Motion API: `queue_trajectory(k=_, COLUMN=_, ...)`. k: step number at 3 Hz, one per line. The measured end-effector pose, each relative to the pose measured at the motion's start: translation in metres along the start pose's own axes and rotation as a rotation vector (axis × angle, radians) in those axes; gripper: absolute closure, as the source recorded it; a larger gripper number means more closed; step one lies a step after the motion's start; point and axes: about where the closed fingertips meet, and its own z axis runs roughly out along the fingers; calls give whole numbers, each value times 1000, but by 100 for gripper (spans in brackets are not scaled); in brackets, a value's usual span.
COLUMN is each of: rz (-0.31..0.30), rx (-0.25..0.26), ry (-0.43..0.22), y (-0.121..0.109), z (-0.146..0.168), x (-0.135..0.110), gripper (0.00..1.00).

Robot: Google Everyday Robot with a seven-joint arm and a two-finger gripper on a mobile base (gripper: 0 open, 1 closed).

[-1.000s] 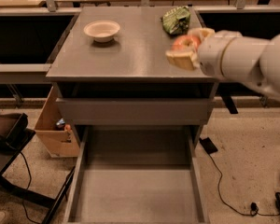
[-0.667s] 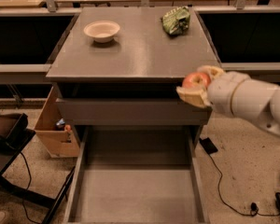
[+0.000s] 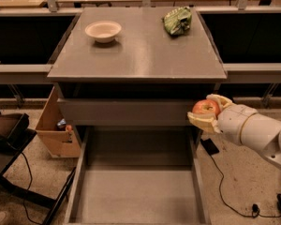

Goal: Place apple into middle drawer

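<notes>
The counter [image 3: 140, 55] is viewed from high before its front edge, toward the far edge; the gripper [image 3: 207, 111], clasping the apple [image 3: 205, 107], is framed below the front right corner.

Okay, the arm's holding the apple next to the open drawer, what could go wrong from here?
The gripper holds the apple roughly over the right wall of the middle drawer; released here, it may fall outside, near the black cable. Swinging inward, it could clip the shallower drawer front above.
</notes>
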Motion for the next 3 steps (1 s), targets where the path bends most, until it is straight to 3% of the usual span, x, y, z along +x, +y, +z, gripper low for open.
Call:
queue_trajectory(k=1, rz=17, rx=-16, ry=1, y=10, z=12, x=8, gripper=100)
queue_trajectory(k=3, rz=230, rx=-107, ry=3, y=129, z=71, x=124, gripper=100)
